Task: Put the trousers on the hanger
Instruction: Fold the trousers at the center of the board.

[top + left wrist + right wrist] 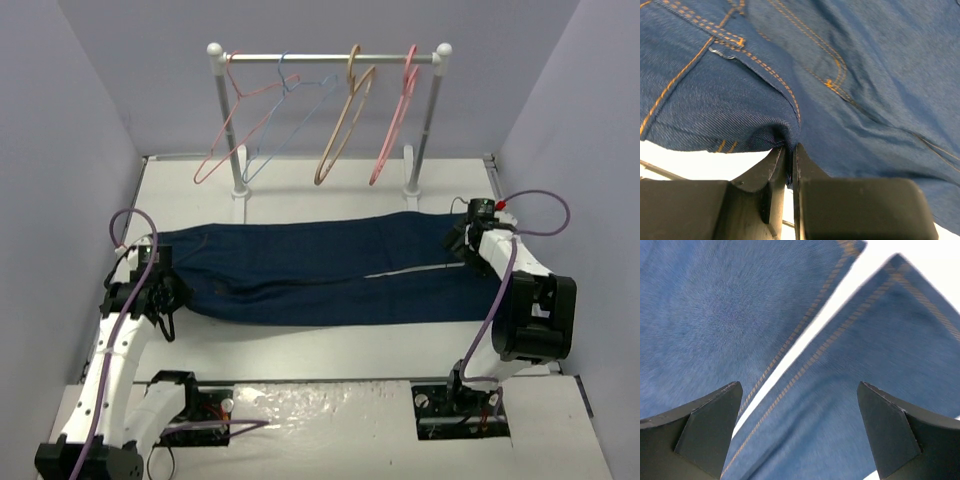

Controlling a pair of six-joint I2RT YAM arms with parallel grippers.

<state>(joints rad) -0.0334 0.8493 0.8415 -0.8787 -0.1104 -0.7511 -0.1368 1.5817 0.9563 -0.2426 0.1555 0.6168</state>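
The dark navy trousers (330, 272) lie flat across the table, waist to the left and leg ends to the right. My left gripper (170, 296) is shut on the trousers' waist edge, and the cloth (790, 100) bunches between its closed fingers (807, 175). My right gripper (458, 243) hovers open over the leg ends, its fingers (710, 420) wide apart above the two legs (840, 390) with a white gap between them. The tan hanger (345, 120) hangs on the rail at the back, apart from both grippers.
A white rail stand (330, 60) at the back carries two pink hangers (232, 125) (393, 120) and a thin light-blue hanger (285, 115). Grey walls close in left and right. The arm bases (460, 405) sit at the near edge.
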